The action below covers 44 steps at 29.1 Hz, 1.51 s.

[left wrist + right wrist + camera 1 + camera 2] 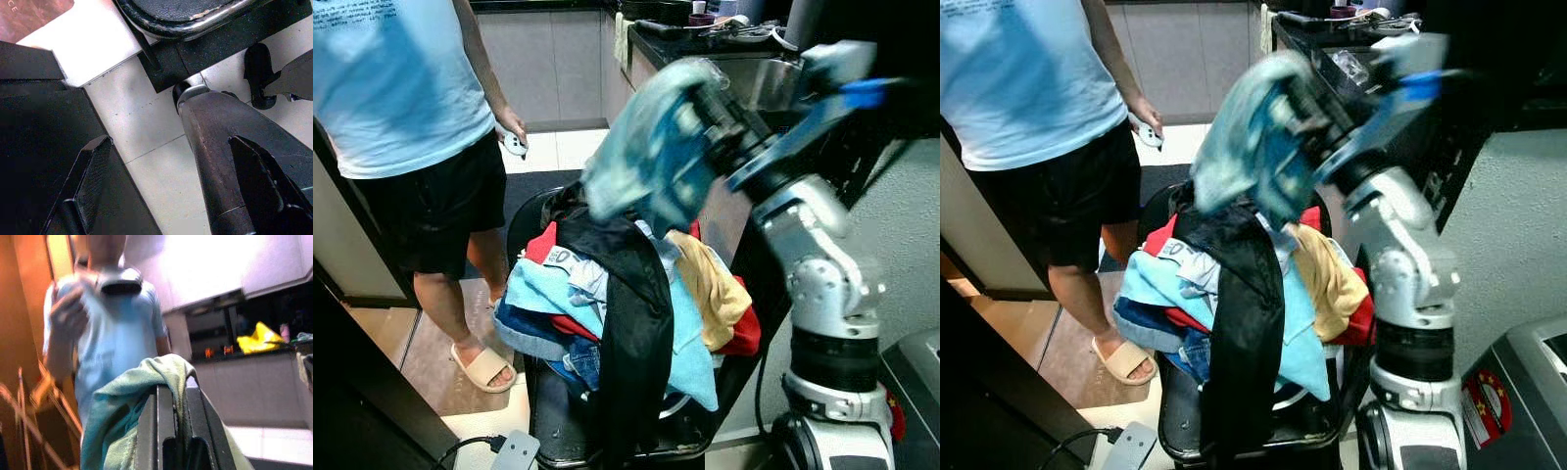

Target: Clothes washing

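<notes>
Looks like a kitchen: pale tiled floor [563, 147] with a dark mat [524, 191] on it, grey cabinet doors [548, 59] along the back, and a dark worktop [680, 44] cluttered with stuff up top. Rough light-grey wall [1518, 235] on the right. A person in a light blue shirt [401, 78] stands by a brown patch of flooring [435, 367].

The right gripper [680, 147] holds a pale teal cloth [641, 157] above a heaped pile of clothes [626, 304]. A person [406, 108] stands beside the pile.
</notes>
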Available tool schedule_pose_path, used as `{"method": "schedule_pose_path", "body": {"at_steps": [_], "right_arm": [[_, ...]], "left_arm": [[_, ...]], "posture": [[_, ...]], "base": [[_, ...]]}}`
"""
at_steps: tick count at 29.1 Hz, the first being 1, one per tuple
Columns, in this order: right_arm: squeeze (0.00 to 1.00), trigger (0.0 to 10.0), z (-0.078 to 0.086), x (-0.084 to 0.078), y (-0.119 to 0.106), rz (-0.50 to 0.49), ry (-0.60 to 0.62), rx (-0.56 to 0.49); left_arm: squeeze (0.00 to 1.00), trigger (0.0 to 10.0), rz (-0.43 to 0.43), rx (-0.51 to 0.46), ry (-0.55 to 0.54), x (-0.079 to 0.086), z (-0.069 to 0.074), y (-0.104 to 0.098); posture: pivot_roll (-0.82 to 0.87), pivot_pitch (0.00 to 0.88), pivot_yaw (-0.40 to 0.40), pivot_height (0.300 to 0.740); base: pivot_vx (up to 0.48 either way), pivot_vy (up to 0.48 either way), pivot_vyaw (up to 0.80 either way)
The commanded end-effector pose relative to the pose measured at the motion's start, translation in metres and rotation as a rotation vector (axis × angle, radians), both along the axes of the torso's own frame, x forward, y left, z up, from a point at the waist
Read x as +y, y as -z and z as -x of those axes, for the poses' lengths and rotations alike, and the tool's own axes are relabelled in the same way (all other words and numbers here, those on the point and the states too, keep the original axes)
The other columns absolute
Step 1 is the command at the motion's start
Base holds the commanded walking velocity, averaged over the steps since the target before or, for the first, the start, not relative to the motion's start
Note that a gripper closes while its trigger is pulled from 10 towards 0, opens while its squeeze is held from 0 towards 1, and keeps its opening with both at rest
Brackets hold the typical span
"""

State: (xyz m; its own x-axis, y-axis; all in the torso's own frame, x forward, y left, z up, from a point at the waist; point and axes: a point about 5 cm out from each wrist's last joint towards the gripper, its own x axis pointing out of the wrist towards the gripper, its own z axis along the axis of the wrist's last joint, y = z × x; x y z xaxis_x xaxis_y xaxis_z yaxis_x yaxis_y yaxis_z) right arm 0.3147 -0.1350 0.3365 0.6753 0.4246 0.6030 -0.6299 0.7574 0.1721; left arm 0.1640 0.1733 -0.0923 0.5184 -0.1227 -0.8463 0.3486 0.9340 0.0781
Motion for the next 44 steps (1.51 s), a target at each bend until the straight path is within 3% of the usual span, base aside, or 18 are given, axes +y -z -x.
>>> {"method": "schedule_pose_path", "body": {"at_steps": [1,2,4,5,6,12,13,14,15,16,24,44], "right_arm": [[0.00,0.0,0.001,-0.013,-0.010,-0.147,-0.014,-0.019],[0.00,0.0,0.001,-0.013,-0.010,-0.147,-0.014,-0.019],[0.00,0.0,-0.001,-0.043,-0.017,-0.352,0.023,-0.027],[0.00,0.0,-0.001,-0.043,-0.017,-0.352,0.023,-0.027],[0.00,0.0,-0.002,-0.056,-0.018,-0.427,0.037,-0.033],[0.00,0.0,0.005,-0.068,-0.021,-0.477,-0.021,-0.082],[0.00,1.1,0.014,-0.067,-0.022,-0.454,-0.090,-0.132],[0.00,1.1,0.014,-0.067,-0.022,-0.454,-0.090,-0.132],[0.00,6.1,0.023,-0.062,-0.023,-0.410,-0.174,-0.183],[0.00,10.0,0.031,-0.056,-0.022,-0.370,-0.243,-0.217],[0.00,10.0,0.038,-0.048,-0.020,-0.330,-0.309,-0.237],[0.00,10.0,0.019,-0.042,-0.007,-0.290,-0.188,-0.081]], "left_arm": [[0.00,10.0,-0.005,0.039,-0.006,0.001,0.008,0.004],[0.00,10.0,-0.005,0.039,-0.006,0.001,0.008,0.004],[0.00,10.0,-0.006,0.040,-0.017,0.002,0.008,0.004],[0.00,10.0,-0.006,0.040,-0.017,0.002,0.008,0.004],[0.00,10.0,-0.006,0.041,-0.023,0.002,0.007,0.004],[0.00,10.0,-0.007,0.045,-0.037,0.002,0.007,0.004],[0.00,10.0,-0.010,0.047,-0.039,0.003,0.007,0.004],[0.00,10.0,-0.010,0.047,-0.039,0.003,0.007,0.004],[0.00,10.0,-0.013,0.050,-0.038,0.003,0.007,0.004],[0.00,10.0,-0.019,0.053,-0.034,0.004,0.007,0.004],[0.00,10.0,-0.027,0.056,-0.029,0.004,0.007,0.004],[0.00,10.0,-0.038,0.061,-0.005,0.004,0.007,0.004]], "posture": [[0.05,0.035,-0.019,0.740],[0.05,0.035,-0.019,0.740],[0.05,0.032,-0.018,0.740],[0.05,0.032,-0.018,0.740],[0.05,0.032,-0.017,0.740],[0.04,0.032,-0.013,0.740],[0.04,0.032,-0.013,0.740],[0.04,0.032,-0.013,0.740],[0.04,0.029,-0.009,0.740],[0.04,0.027,-0.009,0.740],[0.04,0.023,-0.010,0.740],[0.04,0.025,-0.006,0.740]], "base": [[0.000,0.000,0.00],[0.000,0.000,0.00],[0.000,0.000,0.00],[0.000,0.000,0.00],[0.000,0.000,0.00],[0.000,0.000,0.00],[0.000,0.000,0.00],[0.000,0.000,0.00],[0.000,0.000,0.00],[0.000,0.000,0.00],[0.000,0.000,0.00],[-0.322,0.000,0.00]]}}
